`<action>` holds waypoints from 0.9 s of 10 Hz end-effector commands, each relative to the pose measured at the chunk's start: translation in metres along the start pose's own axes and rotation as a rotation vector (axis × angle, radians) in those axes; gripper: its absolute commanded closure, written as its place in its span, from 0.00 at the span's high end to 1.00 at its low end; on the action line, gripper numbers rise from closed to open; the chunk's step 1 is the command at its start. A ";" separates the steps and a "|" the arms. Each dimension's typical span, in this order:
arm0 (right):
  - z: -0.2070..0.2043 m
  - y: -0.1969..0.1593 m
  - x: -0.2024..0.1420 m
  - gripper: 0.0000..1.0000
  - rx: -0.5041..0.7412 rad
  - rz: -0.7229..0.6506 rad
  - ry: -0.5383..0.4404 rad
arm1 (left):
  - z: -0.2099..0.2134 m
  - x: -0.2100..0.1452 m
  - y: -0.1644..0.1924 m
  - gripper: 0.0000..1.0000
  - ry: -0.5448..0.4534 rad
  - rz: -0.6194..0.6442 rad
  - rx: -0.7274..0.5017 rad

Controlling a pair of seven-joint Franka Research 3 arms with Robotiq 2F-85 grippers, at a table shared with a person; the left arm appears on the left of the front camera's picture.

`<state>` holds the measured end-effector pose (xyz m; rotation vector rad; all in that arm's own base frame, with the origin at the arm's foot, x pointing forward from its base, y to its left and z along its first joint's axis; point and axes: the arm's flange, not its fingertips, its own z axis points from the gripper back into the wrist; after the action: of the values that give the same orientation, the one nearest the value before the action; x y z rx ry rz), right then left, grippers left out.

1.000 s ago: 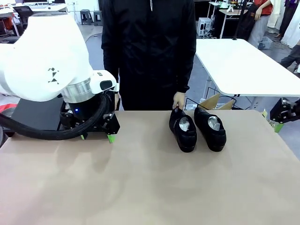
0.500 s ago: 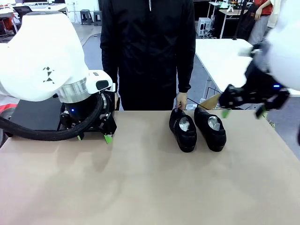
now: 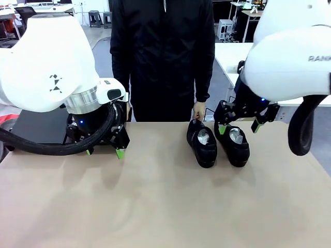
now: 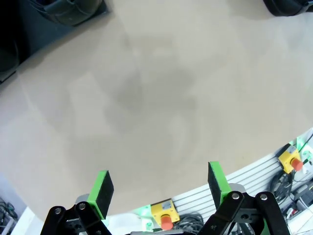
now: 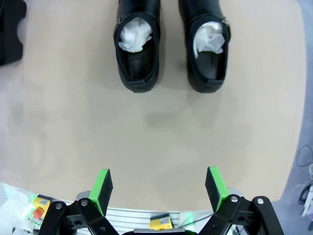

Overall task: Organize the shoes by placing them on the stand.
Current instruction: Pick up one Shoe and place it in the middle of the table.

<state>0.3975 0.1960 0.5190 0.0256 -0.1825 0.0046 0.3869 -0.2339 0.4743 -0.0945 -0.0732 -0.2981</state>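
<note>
Two glossy black shoes with white paper inside lie side by side at the table's far middle, the left shoe (image 3: 202, 143) (image 5: 139, 49) and the right shoe (image 3: 234, 142) (image 5: 208, 46). A person's hand (image 3: 197, 110) touches the far end of the left shoe. My right gripper (image 3: 238, 127) (image 5: 159, 188) hovers open well above bare table on the near side of the shoes, holding nothing. Open and holding nothing too, my left gripper (image 3: 104, 152) (image 4: 159, 188) hangs low over bare table at the far left. The black stand (image 3: 36, 125) (image 4: 11, 41) lies right behind it, mostly hidden by the left arm.
The person in black stands at the far edge, between stand and shoes. The tan tabletop (image 3: 155, 206) is bare across its middle and front. A thick black cable (image 3: 62, 147) loops under the left arm. Yellow button boxes (image 4: 161, 215) sit on a rail along the table's edge.
My right arm has swung in from the picture's right edge to above bare table on the near side of the shoes. The left arm barely moved. The shoes and the person's hand stayed put.
</note>
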 end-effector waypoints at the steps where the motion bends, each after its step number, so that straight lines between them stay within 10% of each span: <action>1: -0.013 0.005 0.004 1.00 0.000 0.008 0.015 | 0.002 0.002 0.001 1.00 -0.008 0.002 -0.006; 9: -0.104 0.017 0.098 1.00 0.024 0.107 0.058 | 0.002 0.002 0.001 1.00 -0.008 0.002 -0.006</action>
<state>0.5034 0.2133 0.4330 0.0219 -0.1194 0.0735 0.3871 -0.2339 0.4747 -0.0948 -0.0742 -0.2978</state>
